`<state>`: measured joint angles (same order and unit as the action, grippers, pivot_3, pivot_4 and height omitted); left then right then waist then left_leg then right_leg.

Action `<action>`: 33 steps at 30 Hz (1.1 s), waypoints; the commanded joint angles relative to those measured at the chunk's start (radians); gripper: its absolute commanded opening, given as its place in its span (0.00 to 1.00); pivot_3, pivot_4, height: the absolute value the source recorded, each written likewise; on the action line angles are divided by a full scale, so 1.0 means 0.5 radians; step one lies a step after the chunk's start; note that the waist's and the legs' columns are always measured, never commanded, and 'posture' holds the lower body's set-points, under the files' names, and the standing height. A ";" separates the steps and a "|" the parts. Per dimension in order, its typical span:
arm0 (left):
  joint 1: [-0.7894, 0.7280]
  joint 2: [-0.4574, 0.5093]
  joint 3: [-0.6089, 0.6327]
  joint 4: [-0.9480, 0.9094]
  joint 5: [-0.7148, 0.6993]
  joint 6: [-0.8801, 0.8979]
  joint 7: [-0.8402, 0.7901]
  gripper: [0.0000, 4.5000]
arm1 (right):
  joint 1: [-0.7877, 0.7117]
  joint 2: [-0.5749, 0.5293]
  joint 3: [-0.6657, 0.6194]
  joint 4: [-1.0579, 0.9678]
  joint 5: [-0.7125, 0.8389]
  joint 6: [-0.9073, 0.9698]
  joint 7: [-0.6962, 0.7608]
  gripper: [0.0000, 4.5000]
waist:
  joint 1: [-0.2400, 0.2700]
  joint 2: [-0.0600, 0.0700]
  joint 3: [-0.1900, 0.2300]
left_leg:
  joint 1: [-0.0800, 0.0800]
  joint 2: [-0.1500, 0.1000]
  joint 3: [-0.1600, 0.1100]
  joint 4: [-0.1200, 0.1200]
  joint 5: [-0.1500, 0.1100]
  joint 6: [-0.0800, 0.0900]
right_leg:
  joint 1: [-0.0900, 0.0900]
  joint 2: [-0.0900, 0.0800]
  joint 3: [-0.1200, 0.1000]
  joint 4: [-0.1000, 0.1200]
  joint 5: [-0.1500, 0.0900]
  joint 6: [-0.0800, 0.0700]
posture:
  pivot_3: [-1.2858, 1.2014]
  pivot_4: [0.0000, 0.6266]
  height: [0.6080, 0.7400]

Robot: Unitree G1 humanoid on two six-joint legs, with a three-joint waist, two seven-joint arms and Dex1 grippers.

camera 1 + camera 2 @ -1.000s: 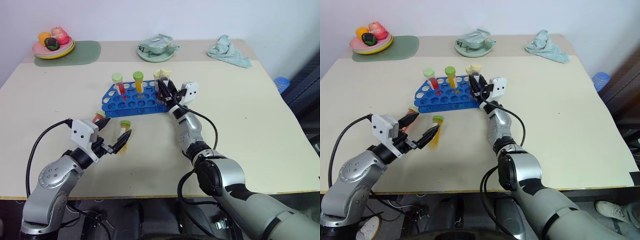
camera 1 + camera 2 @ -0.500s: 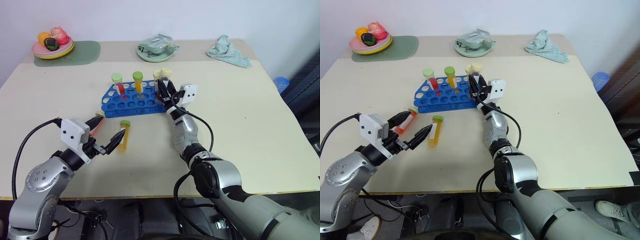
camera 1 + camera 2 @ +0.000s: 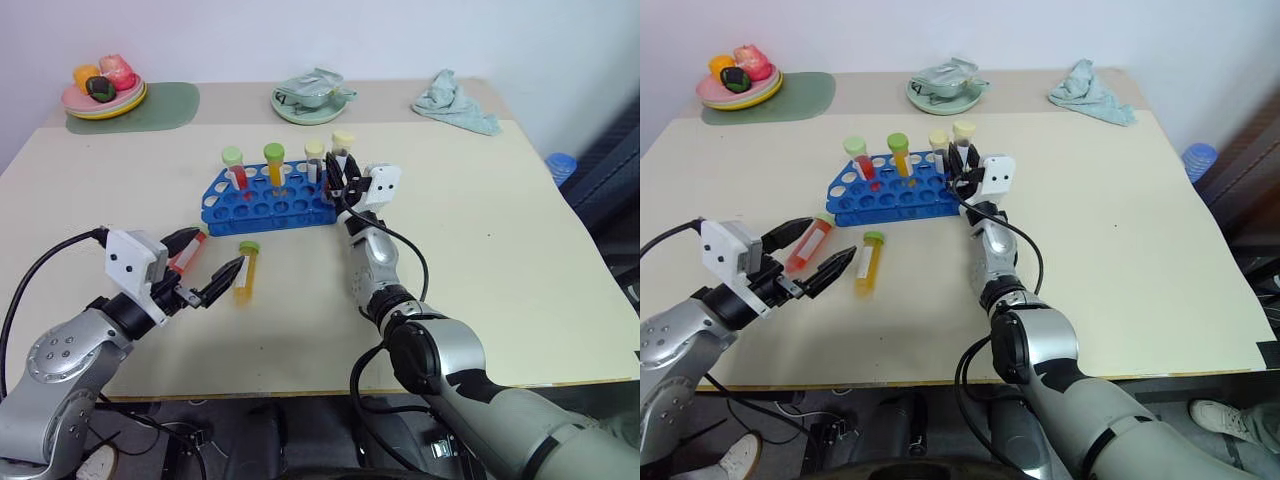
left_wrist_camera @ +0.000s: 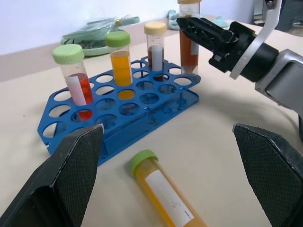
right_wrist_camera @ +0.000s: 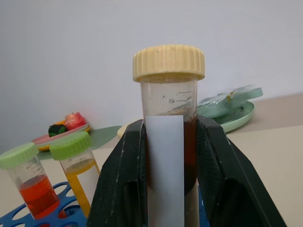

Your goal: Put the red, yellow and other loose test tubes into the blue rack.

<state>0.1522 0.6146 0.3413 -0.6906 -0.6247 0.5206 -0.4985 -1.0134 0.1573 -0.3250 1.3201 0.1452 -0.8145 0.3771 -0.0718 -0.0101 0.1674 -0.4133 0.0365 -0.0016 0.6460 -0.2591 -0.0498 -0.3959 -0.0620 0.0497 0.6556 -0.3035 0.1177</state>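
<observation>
The blue rack (image 3: 262, 201) stands mid-table with a red tube (image 3: 234, 166), a yellow tube (image 3: 275, 162) and a pale cream-capped tube (image 3: 314, 157) upright in it. My right gripper (image 3: 341, 182) is shut on the dark brown cream-capped tube (image 5: 166, 113), holding it upright at the rack's right end; how deep its foot sits I cannot tell. A loose yellow-orange tube (image 3: 244, 271) and a loose red tube (image 3: 810, 243) lie on the table in front of the rack. My left gripper (image 3: 817, 247) hangs open above them, holding nothing.
A plate of toy food (image 3: 104, 88) on a green mat (image 3: 150, 108) sits at the back left. A green dish (image 3: 311, 101) and a teal cloth (image 3: 456, 104) lie along the back. A blue object (image 3: 562, 166) is beyond the table's right edge.
The right gripper has tipped the brown tube upright, away from the pale tube. My left gripper has drawn back and to the left, still open.
</observation>
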 commanded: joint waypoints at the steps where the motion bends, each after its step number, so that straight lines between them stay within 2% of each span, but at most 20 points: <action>1: 0.014 0.025 0.083 -0.099 -0.051 0.019 0.015 1.00 | -0.001 0.041 0.020 -0.006 -0.030 -0.041 -0.031 0.18 | 0.001 0.000 0.000 | 0.000 0.000 0.000 0.000 0.000 0.000 | 0.000 0.000 0.000 0.000 0.000 0.000 | 0.52 0.24 1.00; 6: 0.002 0.015 0.058 -0.098 -0.054 0.030 0.038 1.00 | -0.004 0.051 0.022 -0.029 -0.025 -0.059 -0.030 0.18 | 0.003 0.000 0.000 | 0.000 0.000 0.000 0.000 0.000 0.000 | 0.000 0.000 0.000 0.000 0.000 0.000 | 0.52 0.24 1.00; 11: -0.040 -0.042 -0.093 0.011 0.010 -0.048 -0.019 1.00 | 0.011 0.027 0.059 -0.152 0.010 -0.136 0.125 0.18 | 0.002 0.001 0.001 | 0.000 0.000 0.000 0.000 0.000 0.000 | 0.001 0.000 0.000 0.000 0.000 0.000 | 0.52 0.24 1.00; 16: -0.192 -0.157 -0.300 0.236 0.120 -0.190 -0.094 1.00 | 0.171 -0.008 0.159 -0.577 0.069 -0.074 0.261 0.18 | 0.007 0.001 0.001 | 0.000 -0.001 0.001 0.000 0.000 -0.001 | 0.002 0.000 -0.001 -0.001 0.000 0.000 | 0.52 0.24 1.00; 21: -0.331 -0.268 -0.437 0.471 0.213 -0.348 -0.181 1.00 | 0.482 -0.131 0.350 -1.399 -0.023 0.564 0.070 0.18 | 0.014 0.001 0.001 | 0.001 -0.001 -0.001 0.000 0.000 -0.001 | 0.002 -0.001 -0.001 0.000 0.000 0.000 | 0.52 0.24 1.00; 24: -0.421 -0.338 -0.513 0.649 0.268 -0.462 -0.252 1.00 | 0.657 -0.357 0.408 -2.118 0.067 1.370 0.034 0.18 | 0.022 0.004 0.002 | 0.000 -0.001 -0.001 0.000 0.001 -0.001 | 0.000 -0.001 0.000 0.002 0.000 0.000 | 0.52 0.24 1.00; 26: -0.461 -0.376 -0.547 0.728 0.300 -0.519 -0.279 1.00 | 0.705 -0.509 0.417 -2.421 0.169 1.805 0.050 0.18 | 0.041 0.004 0.002 | 0.000 -0.002 0.000 0.001 0.000 -0.001 | 0.000 -0.002 0.000 0.001 0.000 0.000 | 0.52 0.24 1.00; 29: -0.499 -0.413 -0.578 0.818 0.323 -0.598 -0.338 1.00 | 0.698 -0.800 0.417 -2.727 0.294 2.432 0.117 0.18 | 0.057 0.004 0.002 | 0.000 -0.002 0.001 0.002 0.000 0.000 | 0.000 -0.001 0.001 0.000 0.000 0.000 | 0.52 0.24 1.00; 33: -0.534 -0.439 -0.621 0.923 0.365 -0.699 -0.424 1.00 | 0.661 -1.124 0.356 -2.968 0.476 3.085 0.159 0.18 | 0.064 0.004 0.002 | 0.000 -0.002 0.005 0.002 -0.001 0.002 | 0.002 -0.001 0.001 -0.003 0.000 0.000 | 0.52 0.24 1.00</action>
<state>-0.0987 0.4001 0.0381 -0.2281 -0.4482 0.2079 -0.6897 -0.6545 -0.3823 -0.1285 -0.0878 0.3323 0.6171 0.4499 -0.0400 -0.0082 0.1686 -0.4133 0.0354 0.0017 0.6472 -0.2597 -0.0485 -0.3946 -0.0626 0.0500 0.6538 -0.3036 0.1177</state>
